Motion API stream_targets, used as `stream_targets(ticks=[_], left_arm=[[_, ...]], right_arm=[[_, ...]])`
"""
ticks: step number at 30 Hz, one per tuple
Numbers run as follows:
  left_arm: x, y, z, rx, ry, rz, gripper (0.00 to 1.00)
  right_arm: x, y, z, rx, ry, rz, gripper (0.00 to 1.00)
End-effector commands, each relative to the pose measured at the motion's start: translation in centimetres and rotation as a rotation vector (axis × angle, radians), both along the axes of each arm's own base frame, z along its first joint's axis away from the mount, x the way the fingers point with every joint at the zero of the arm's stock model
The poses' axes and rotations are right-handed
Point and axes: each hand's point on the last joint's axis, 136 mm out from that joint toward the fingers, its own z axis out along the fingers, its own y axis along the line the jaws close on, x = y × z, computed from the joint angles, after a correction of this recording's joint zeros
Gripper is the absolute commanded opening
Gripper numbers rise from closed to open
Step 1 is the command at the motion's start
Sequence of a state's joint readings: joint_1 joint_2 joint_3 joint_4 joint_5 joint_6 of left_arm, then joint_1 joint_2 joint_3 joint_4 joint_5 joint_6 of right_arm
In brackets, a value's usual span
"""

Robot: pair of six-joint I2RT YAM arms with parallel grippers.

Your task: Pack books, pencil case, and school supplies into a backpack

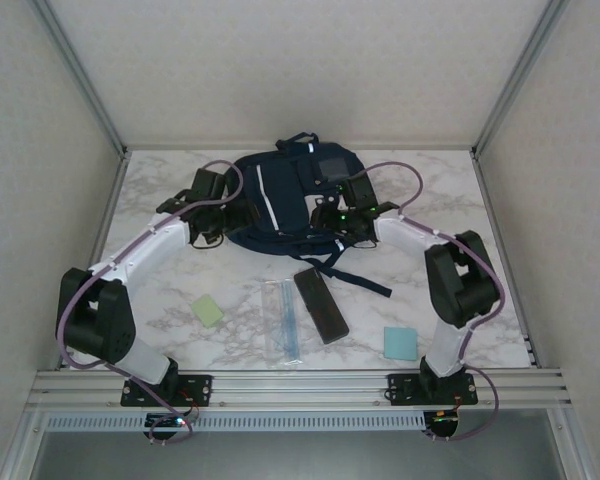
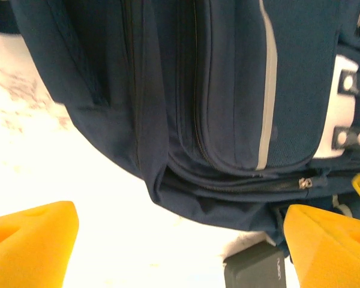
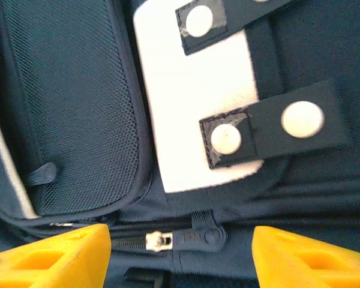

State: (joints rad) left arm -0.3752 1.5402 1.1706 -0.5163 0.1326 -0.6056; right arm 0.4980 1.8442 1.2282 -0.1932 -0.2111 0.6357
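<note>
Four things are lying unpacked on the table (image 1: 440, 185) near the backpack (image 1: 280, 200): pencil case (image 1: 320, 305), ruler (image 1: 283, 320), green pad (image 1: 207, 310), blue pad (image 1: 400, 342). You are holding the left gripper (image 2: 180, 240) and right gripper (image 3: 181, 246) open and empty, close to it.

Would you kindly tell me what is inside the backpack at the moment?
Nothing inside can be seen: the backpack is covered by its own navy fabric, and the zipper in the right wrist view looks shut.
</note>
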Motion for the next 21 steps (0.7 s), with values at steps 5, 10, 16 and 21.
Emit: stream_targets(ticks=[5, 10, 16, 21], left_arm=[[-1.4, -2.0, 0.0, -0.041, 0.017, -0.042, 0.88], [-1.5, -2.2, 0.2, -0.042, 0.01, -0.052, 0.88], [-1.2, -1.8, 0.4, -0.02, -0.013, -0.038, 0.89], [-0.8, -1.8, -0.1, -0.011, -0.013, -0.034, 0.89]], right_arm=[[0.9, 2.1, -3.1, 0.019, 0.05, 0.011, 0.7], [0.4, 4.0, -3.7, 0.08, 0.085, 0.041, 0.73], [-1.8, 7.0, 0.1, 0.245, 0.085, 0.114, 0.73], [-3.1, 8.3, 1.9, 0.338, 0.109, 0.145, 0.73]])
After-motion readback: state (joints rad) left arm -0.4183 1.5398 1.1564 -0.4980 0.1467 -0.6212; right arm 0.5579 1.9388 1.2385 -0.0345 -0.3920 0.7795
